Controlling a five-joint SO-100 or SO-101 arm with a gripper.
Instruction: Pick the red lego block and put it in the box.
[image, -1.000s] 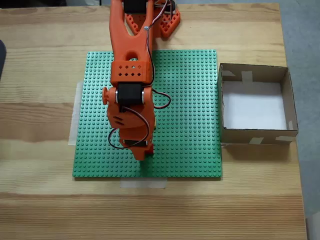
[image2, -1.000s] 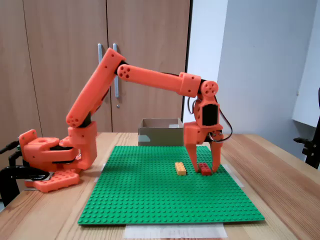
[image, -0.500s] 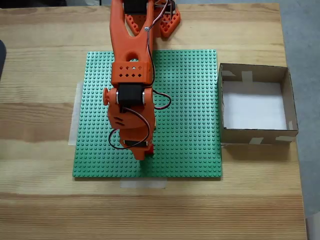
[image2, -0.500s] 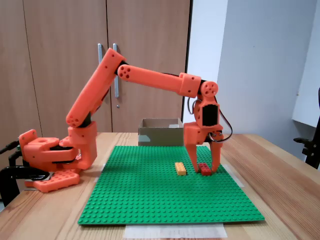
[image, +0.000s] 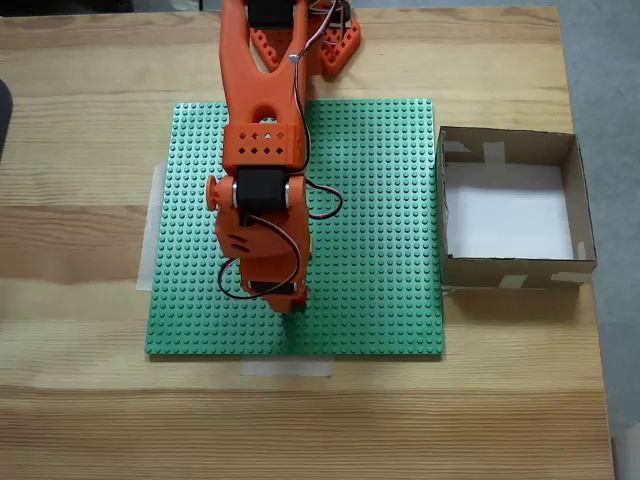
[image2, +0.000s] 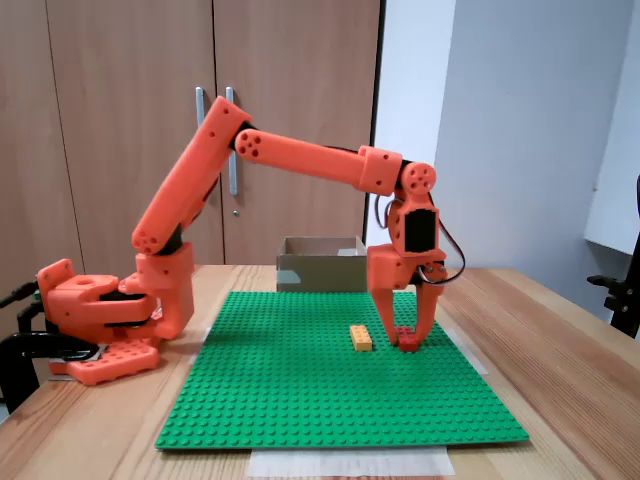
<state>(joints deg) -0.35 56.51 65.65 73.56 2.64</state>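
Gripper (image2: 405, 338) fingers have narrowed since a second ago, now pinching the red lego block (image2: 408, 340) on the green baseplate (image2: 300, 400). Orange-yellow brick (image2: 360, 337) sits just beside; box (image: 510, 210) well apart past the baseplate edge.

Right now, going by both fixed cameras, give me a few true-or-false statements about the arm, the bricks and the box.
1. The tool is closed on the red brick. True.
2. The box holds a brick. False: only its white floor shows.
3. The yellow brick sits on the green baseplate. True.
4. The red brick hangs over the box. False: it is down at the baseplate, away from the box.
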